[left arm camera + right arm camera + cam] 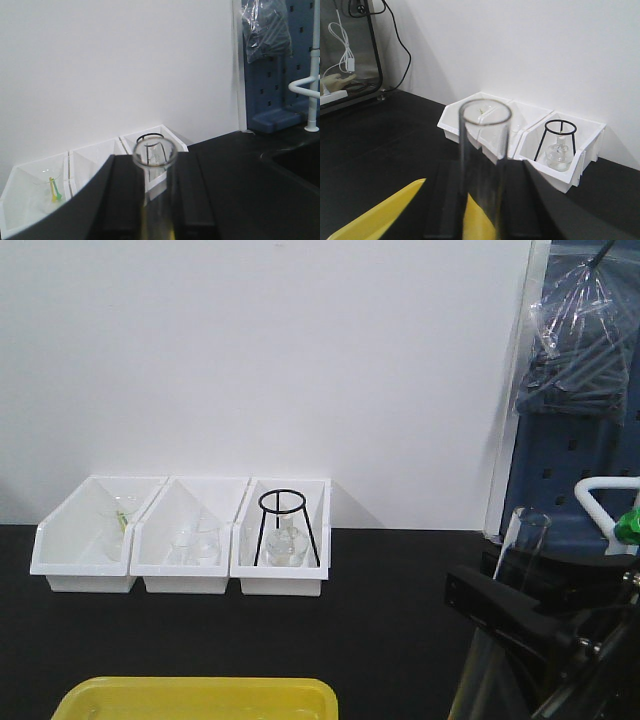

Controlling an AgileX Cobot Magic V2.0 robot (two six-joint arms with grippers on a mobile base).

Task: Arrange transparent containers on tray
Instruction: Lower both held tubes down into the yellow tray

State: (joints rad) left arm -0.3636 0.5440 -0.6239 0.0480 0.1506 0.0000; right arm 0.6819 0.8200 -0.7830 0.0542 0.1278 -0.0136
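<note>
The left fingers [122, 200] are clamped on a tube [157, 185], one black finger on each side. It stands upright between them, its round rim just above the fingertips. The right fingers [447, 200] grip a second tube [484, 150] the same way, though this one reaches well past the fingertips.

Yellow shows below both tubes in the wrist views, so the tray [195, 698] seems to lie under or just beside each. From the front, the right tube is held up off the counter [380, 620], to the right of the tray.

Only a strip of the tray is in sight, and no tube lies on it. By my reading the arranging has hardly begun: both tubes are lifted and neither is set down. Behind, three white bins [180, 570] hold other glassware; whether more tubes wait there I cannot tell.
</note>
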